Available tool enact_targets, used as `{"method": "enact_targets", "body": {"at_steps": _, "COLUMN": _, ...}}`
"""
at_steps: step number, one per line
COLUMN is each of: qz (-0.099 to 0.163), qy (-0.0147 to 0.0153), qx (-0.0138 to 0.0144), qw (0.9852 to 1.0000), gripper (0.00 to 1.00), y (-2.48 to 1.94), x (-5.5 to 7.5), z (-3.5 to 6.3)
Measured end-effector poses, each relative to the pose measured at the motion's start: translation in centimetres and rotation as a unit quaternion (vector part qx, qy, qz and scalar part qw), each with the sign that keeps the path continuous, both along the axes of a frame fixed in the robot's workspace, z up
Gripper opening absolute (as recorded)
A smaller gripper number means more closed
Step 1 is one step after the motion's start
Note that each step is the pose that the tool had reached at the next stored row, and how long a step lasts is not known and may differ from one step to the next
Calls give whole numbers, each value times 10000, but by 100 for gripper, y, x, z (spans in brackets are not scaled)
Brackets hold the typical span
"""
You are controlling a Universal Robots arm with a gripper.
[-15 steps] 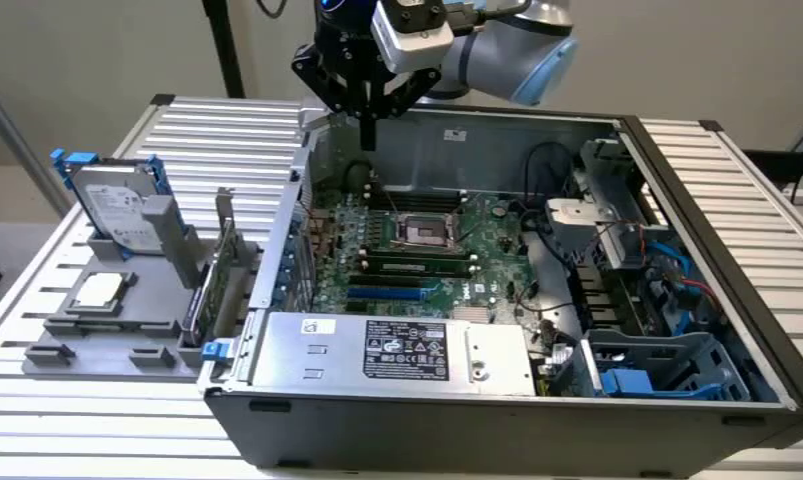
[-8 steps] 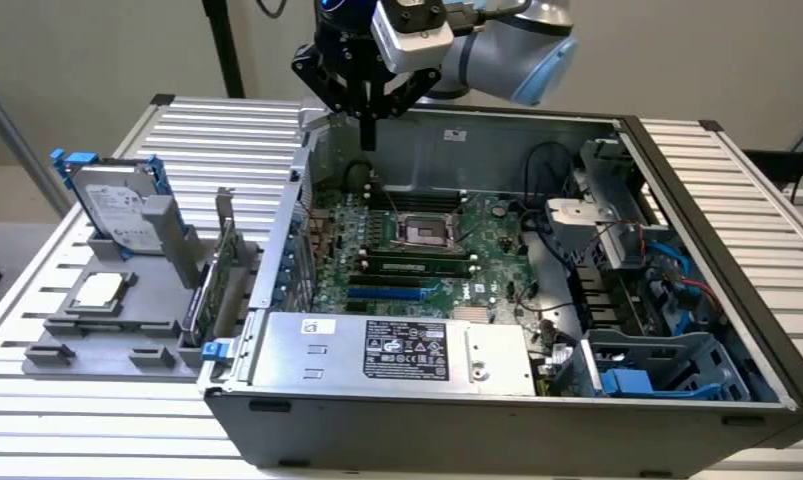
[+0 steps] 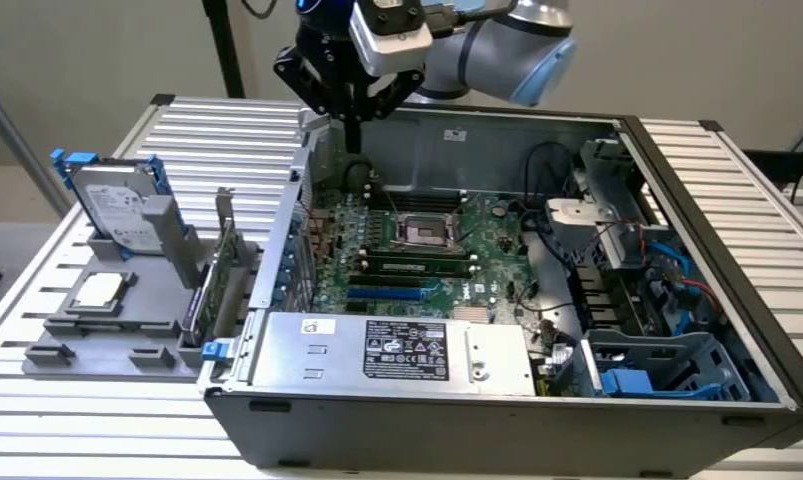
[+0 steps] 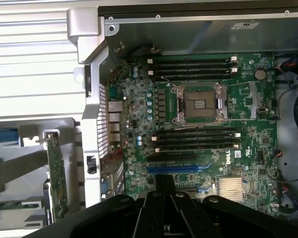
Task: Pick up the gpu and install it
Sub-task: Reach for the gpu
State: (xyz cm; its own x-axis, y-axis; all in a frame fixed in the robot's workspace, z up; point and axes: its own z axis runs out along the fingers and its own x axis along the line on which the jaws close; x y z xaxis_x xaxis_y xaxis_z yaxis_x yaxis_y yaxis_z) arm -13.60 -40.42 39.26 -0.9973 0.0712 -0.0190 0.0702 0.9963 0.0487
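Slatted table [image 3: 94, 430] | pincer [image 3: 354, 128] above open case [image 3: 508, 430] | gpu [image 3: 218, 275] racked (upright)

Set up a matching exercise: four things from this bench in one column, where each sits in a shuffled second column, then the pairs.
1. thin black-and-green gpu card with silver end bracket
2. silver hard drive with blue side rails
3. small square silver CPU chip
4. black robot hand

A. lying flat on the grey plastic holder
B. above the open grey computer case
C. standing on edge in the holder, nearest the case
D. propped upright at the holder's far end

Pairs: 1-C, 2-D, 3-A, 4-B
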Motion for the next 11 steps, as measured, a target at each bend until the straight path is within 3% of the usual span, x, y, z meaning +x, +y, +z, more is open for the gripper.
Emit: {"method": "enact_targets", "body": {"at_steps": 11, "qz": 0, "qy": -23, "qx": 0, "qw": 10000, "gripper": 11, "y": -182, "x": -501, "z": 0}}
